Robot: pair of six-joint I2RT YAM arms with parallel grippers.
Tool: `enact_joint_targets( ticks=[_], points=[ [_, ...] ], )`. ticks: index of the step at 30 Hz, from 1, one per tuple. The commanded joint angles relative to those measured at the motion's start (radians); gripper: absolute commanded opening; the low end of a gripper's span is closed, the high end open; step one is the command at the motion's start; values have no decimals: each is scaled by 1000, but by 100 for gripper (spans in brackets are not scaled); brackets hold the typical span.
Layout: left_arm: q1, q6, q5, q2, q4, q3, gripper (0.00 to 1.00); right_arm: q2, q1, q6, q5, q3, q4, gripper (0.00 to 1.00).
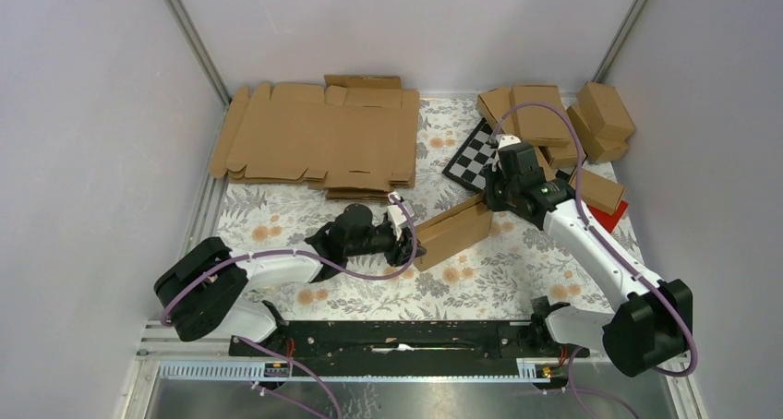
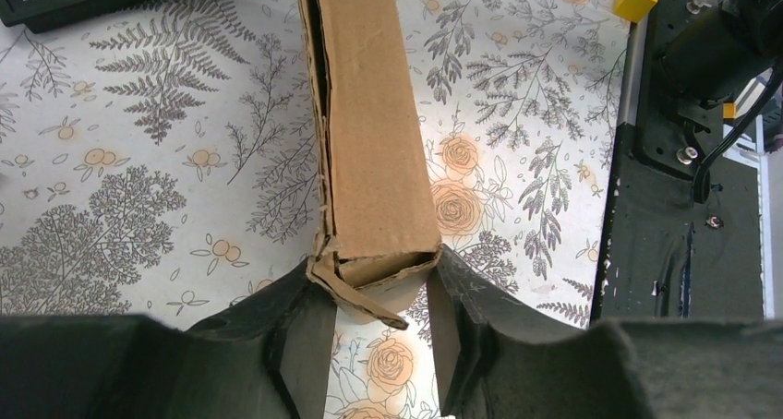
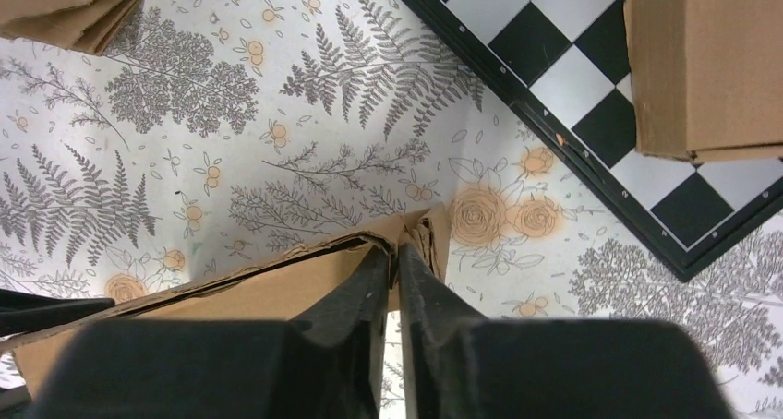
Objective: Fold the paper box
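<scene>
The paper box [image 1: 452, 233] is a slim brown carton held slantwise above the flowered mat, between the two arms. My left gripper [image 1: 403, 239] is at its lower left end. In the left wrist view the box [image 2: 379, 142] runs away from the camera, and the left gripper [image 2: 377, 267] grips its open end, where a bent flap hangs out. My right gripper [image 1: 494, 197] is at the upper right end. In the right wrist view the right gripper [image 3: 395, 253] is pinched shut on the end wall of the box [image 3: 277, 294].
A stack of flat cardboard blanks [image 1: 319, 137] lies at the back left. A chequered board [image 1: 475, 156] and several folded boxes [image 1: 563, 124] fill the back right, with a red block [image 1: 609, 214] beside them. A black rail [image 1: 397, 336] runs along the near edge.
</scene>
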Motion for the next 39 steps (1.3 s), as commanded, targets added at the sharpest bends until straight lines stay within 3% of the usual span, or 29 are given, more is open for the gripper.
enact_joint_targets(
  ticks=[1, 9, 15, 20, 28, 33, 39],
  points=[
    [-1, 1, -40, 10, -18, 34, 41, 8, 11, -6, 55, 59, -64, 10],
    [8, -31, -90, 21, -1, 30, 70, -18, 15, 13, 33, 48, -96, 8],
    [23, -80, -37, 55, 123, -10, 79, -34, 21, 54, 37, 24, -115, 8],
    [46, -131, 31, 79, 291, -50, 80, -67, 25, 97, 67, 5, -114, 8],
    [136, -178, 122, 91, 348, -61, 31, -98, 28, 80, 108, 23, -161, 11],
    [158, -182, 230, 111, 346, -48, 26, -70, 43, 50, 153, 23, -203, 14],
    [157, -154, 197, 78, 325, -64, 25, -78, 52, 53, 163, 8, -193, 15]
  ],
)
